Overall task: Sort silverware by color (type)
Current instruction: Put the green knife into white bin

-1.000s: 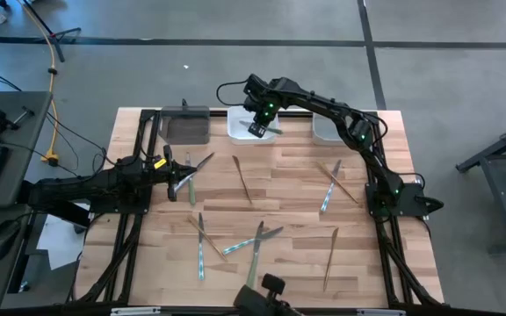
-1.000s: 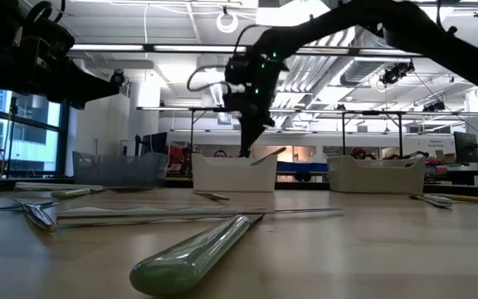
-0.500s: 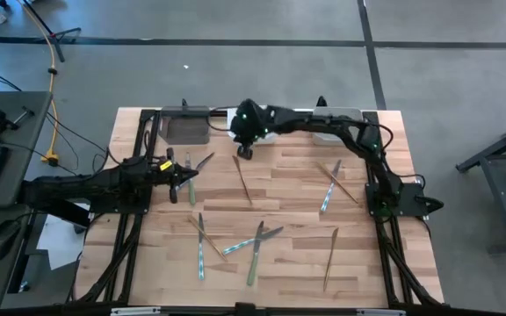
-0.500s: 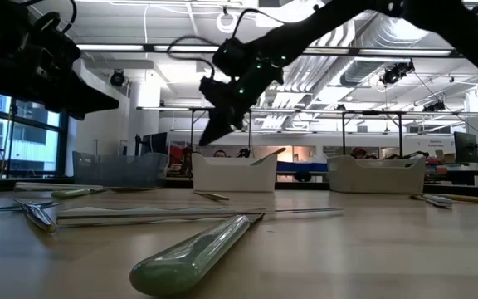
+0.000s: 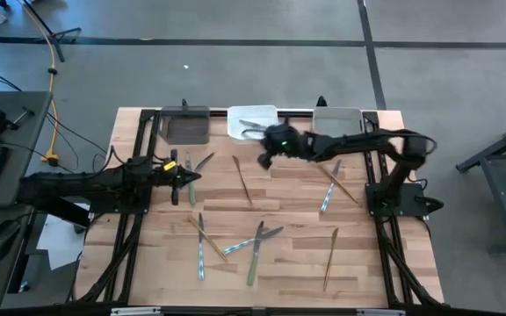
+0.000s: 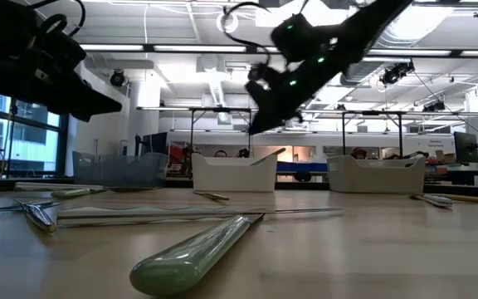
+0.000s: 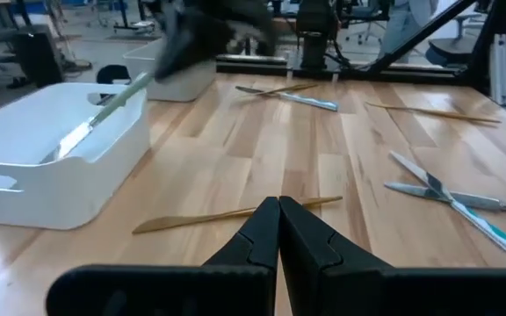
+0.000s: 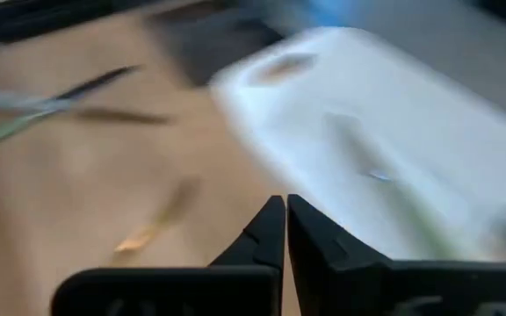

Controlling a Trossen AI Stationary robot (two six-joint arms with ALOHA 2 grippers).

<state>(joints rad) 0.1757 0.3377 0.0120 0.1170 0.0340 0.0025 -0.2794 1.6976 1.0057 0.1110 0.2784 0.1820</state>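
Overhead, high view: the right gripper (image 5: 266, 159) hangs empty, fingers together, just in front of the white bin (image 5: 238, 117), which holds one green-handled piece (image 5: 255, 125).
Left side, high view: the left gripper (image 5: 176, 175) is closed on nothing, next to a crossed pair of silverware (image 5: 192, 174) on the table (image 5: 288, 259).
Loose pieces, high view: a bronze knife (image 5: 242, 180) lies mid-table, a blue and a bronze piece (image 5: 333, 183) cross at the right, and a cluster (image 5: 235, 246) lies toward the front.
Low view: the right gripper (image 6: 256, 126) is above the white bin (image 6: 233, 174); a green handle (image 6: 191, 254) lies nearest.
Left wrist view: closed fingers (image 7: 266, 235) point at a bronze knife (image 7: 235, 213); the white bin (image 7: 55, 158) holds the green piece (image 7: 104, 112).
Right wrist view: fingers (image 8: 271, 237) pressed together near the white bin (image 8: 385, 123); everything else is blurred.
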